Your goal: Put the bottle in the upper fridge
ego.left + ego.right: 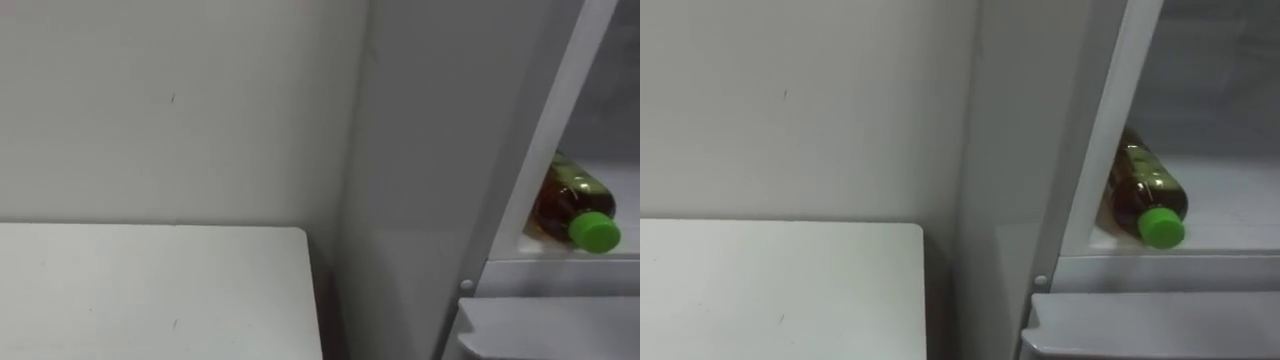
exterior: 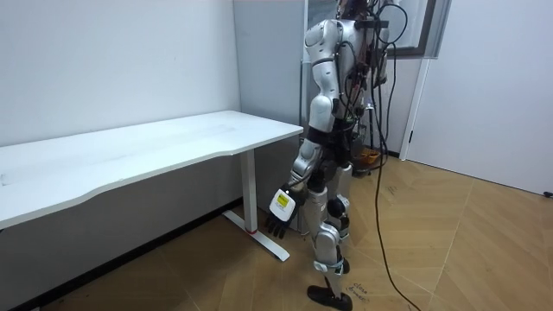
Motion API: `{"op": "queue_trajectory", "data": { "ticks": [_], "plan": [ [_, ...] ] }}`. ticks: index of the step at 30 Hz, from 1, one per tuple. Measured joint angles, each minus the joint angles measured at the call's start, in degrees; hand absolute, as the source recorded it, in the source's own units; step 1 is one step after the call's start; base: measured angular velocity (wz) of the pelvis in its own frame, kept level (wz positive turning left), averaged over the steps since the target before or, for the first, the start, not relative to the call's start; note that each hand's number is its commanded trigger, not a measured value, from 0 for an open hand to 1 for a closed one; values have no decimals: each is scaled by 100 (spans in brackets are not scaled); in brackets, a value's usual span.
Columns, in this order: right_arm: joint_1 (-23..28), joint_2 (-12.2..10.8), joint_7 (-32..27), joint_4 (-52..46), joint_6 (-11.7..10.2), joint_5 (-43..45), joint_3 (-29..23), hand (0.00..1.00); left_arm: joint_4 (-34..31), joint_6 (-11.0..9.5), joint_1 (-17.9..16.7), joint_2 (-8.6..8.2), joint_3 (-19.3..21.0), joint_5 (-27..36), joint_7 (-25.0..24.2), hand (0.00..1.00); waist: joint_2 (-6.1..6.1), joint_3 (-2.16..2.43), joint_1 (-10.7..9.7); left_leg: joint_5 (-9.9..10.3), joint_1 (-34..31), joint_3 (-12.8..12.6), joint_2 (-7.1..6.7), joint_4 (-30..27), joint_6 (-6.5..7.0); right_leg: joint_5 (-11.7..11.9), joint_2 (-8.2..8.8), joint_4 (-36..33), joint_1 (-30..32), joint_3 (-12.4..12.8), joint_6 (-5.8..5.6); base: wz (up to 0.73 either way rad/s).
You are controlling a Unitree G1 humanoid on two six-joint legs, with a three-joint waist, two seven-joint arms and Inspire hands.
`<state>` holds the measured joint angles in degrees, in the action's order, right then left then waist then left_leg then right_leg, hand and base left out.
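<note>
A brown bottle [image 1: 568,200] with a green cap [image 1: 595,232] lies on its side on a white shelf [image 1: 560,268] inside the upper fridge compartment, cap toward me, close to the shelf's front edge. The same bottle [image 1: 1145,188] rests against the left side of the opening. In the room view I stand upright right in front of the grey fridge [image 2: 268,60]. My left hand [image 2: 278,212] hangs low beside my leg with relaxed fingers and holds nothing.
The fridge's grey side wall [image 1: 420,150] and white door frame [image 1: 560,100] stand between the bottle and the wall. A white table [image 1: 150,290] [image 2: 155,142] reaches to the fridge's left. A white door [image 2: 492,86] is on the room view's right.
</note>
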<state>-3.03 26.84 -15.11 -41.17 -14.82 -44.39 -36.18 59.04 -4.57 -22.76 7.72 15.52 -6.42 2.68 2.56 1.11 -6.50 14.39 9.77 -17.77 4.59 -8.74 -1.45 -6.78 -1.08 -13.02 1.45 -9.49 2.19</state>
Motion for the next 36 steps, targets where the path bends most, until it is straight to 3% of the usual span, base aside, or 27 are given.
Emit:
{"op": "queue_trajectory", "data": {
  "ticks": [7,11,13,17,23,26,28,29,34,36],
  "plan": [
    [9,-133,838,-1,35,-137,9,0,1,-34,18,-2,-1,-54,-43,0,-20,-49,62,37,-11,-19,-28,1,18,-19,-6,-82,107,59,-2,-3],
    [63,-207,1020,-3,54,-359,16,0,-1,-34,43,-2,-1,-56,-53,0,-12,-39,57,37,-30,-23,-27,-9,18,-19,-4,-92,132,61,-2,0],
    [108,-206,1161,-2,84,-625,21,0,-13,-34,46,-1,-1,-1,-58,0,5,-9,40,37,-50,-25,-25,-39,18,-19,-5,-97,151,61,-1,0],
    [107,-206,1467,79,135,-949,82,0,-16,-35,87,22,-1,-1,-45,0,14,-11,41,40,-56,-30,-19,-51,18,-19,-5,-162,142,82,-1,-2],
    [108,-205,2236,238,503,-2096,403,0,49,65,97,52,-72,2,-144,0,39,-26,98,68,-53,-95,-12,-49,16,-19,-10,-164,165,141,0,-7],
    [108,-366,2760,331,753,-2546,781,0,48,230,153,72,-114,-43,-188,0,28,-22,241,80,-66,-79,-4,-76,17,-14,-4,-123,145,131,1,2],
    [111,-677,3102,371,862,-2488,1203,0,59,357,195,87,-264,-60,-174,0,-6,-19,406,84,-63,-73,5,-75,11,0,-18,-77,144,120,1,3],
    [119,-726,3176,398,866,-2445,1347,0,60,395,205,86,-321,-59,-174,0,-18,-19,432,84,-58,-75,6,-73,11,3,-26,-75,154,120,0,0],
    [504,-1047,4018,621,1261,-2283,2603,0,72,570,420,144,-778,-43,-165,0,-115,-35,777,83,-59,-72,8,-69,11,17,-51,-74,142,142,-5,0],
    [769,-1122,4343,804,1471,-2271,2729,0,73,591,480,146,-806,-39,-168,0,-122,-37,838,83,-62,-69,9,-69,11,19,-51,-69,141,142,-8,2]
  ]
}}
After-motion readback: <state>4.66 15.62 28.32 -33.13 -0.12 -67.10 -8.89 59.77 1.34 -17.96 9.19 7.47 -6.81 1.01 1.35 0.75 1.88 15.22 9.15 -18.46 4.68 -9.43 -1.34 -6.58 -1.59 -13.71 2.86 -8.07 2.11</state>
